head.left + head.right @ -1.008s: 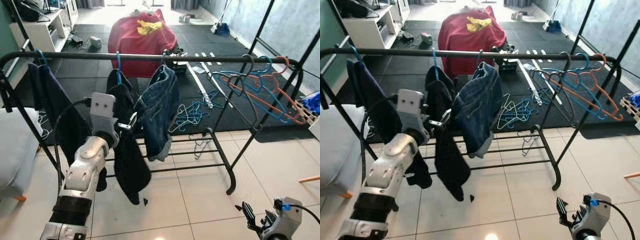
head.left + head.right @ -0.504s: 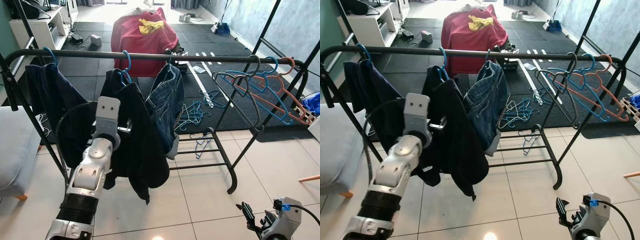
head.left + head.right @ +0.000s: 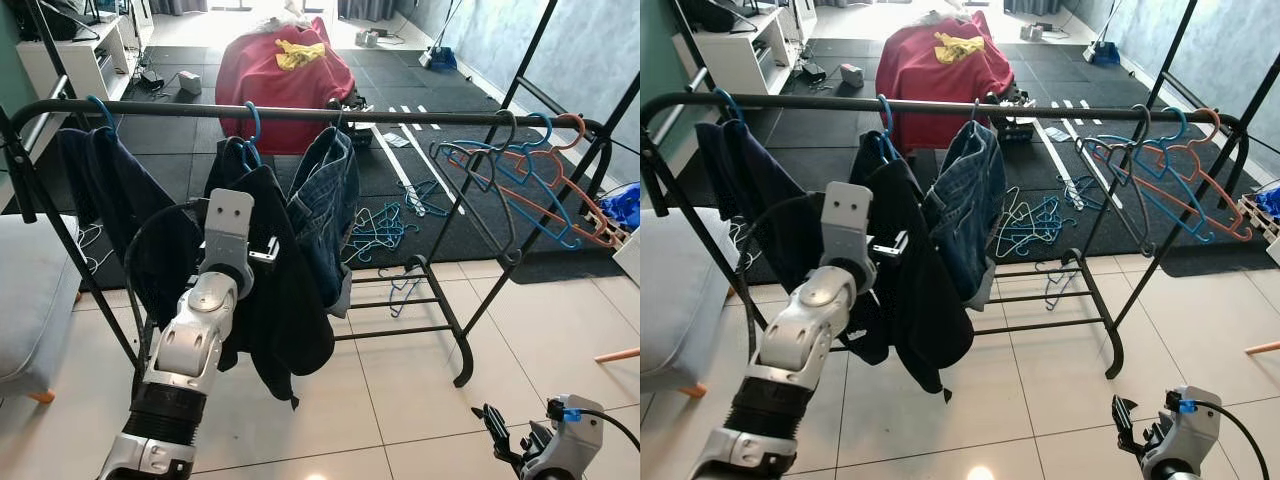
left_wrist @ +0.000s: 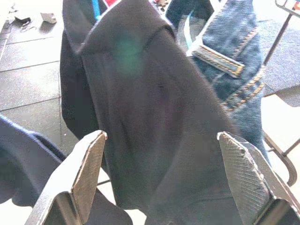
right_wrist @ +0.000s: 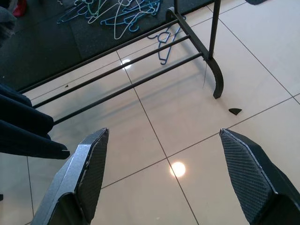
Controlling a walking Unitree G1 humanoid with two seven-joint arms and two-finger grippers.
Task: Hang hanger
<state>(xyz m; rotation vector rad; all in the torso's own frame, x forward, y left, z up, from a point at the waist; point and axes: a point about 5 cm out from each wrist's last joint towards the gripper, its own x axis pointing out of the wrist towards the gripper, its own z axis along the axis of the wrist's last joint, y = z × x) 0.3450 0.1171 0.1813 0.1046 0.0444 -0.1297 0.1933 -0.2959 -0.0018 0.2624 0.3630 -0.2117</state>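
A black garment [image 3: 285,300] hangs on a blue hanger [image 3: 251,122] whose hook sits over the black rack rail [image 3: 420,116]. My left gripper [image 3: 267,246] is raised against the garment's near side, below the hook. In the left wrist view the left gripper [image 4: 159,136] is open, its fingers [image 4: 89,173] spread wide with the black cloth just ahead of them. Blue jeans [image 3: 328,210] hang right beside the garment, and a navy garment [image 3: 105,195] hangs at the rail's left end. My right gripper [image 5: 164,140] hangs low at the right, open above the tiles.
Several bare hangers [image 3: 525,175] hang at the rail's right end, and more hangers [image 3: 385,225] lie on the dark mat behind the rack. A red-covered heap [image 3: 285,70] stands farther back. A grey cushion [image 3: 25,290] is at the left. The rack's lower bars [image 3: 400,300] cross near the floor.
The black garment has swung from edge-on to broadside on the rail. My left gripper has shifted slightly right alongside it. The right arm has moved only slightly.
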